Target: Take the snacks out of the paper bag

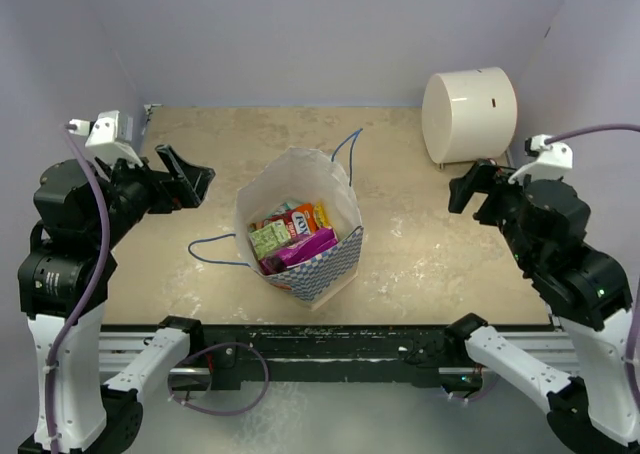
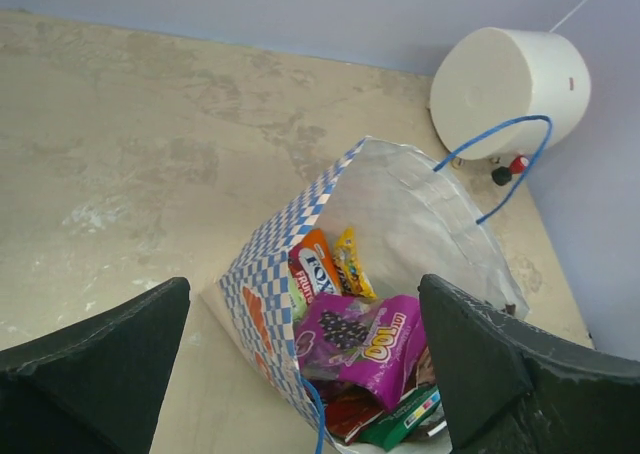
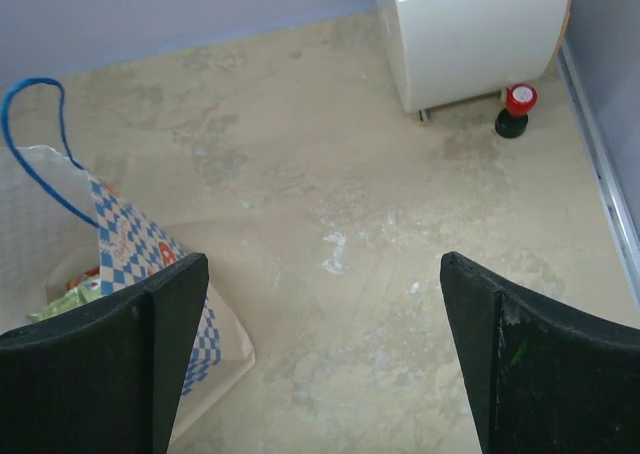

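The white paper bag (image 1: 300, 169) with a blue-white checkered band stands open mid-table, its blue cord handles (image 1: 214, 251) splayed out. The snacks (image 1: 295, 236) fill it: a magenta pouch (image 2: 368, 342) on top, with orange (image 2: 318, 266), yellow (image 2: 352, 262), red and green packets around it. My left gripper (image 1: 186, 178) hovers open to the bag's left, apart from it; its wrist view looks down into the bag's mouth (image 2: 420, 214). To the bag's right, my right gripper (image 1: 468, 186) is open and empty over bare table, with the bag's checkered corner (image 3: 130, 246) well clear of its left finger.
A large cream cylinder (image 1: 470, 114) lies on its side at the back right corner. A small red-capped black item (image 3: 517, 107) sits beside it. Lilac walls close in the table on three sides. A black rail (image 1: 320, 339) runs along the near edge.
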